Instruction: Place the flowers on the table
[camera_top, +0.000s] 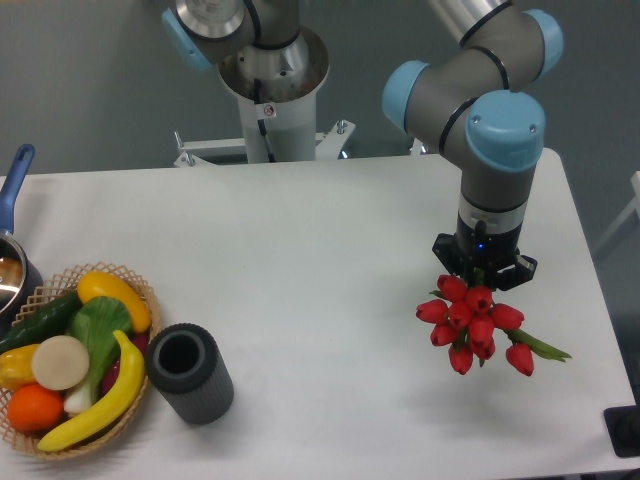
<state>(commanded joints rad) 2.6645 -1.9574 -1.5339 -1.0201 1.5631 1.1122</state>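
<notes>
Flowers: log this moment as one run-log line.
phase: placing | pincer: over right side of table, fingers hidden | flowers: red bunch under pincer | contact with table: unclear

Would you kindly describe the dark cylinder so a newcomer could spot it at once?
Start at the woven basket of produce at the white table's front-left corner. Just to its right stands the dark grey cylinder, upright with an open top. It is the only dull, hollow item beside colourful food.

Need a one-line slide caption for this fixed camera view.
UR5e end effector holding red flowers over the white table's right side, far from the grey vase and basket.
</notes>
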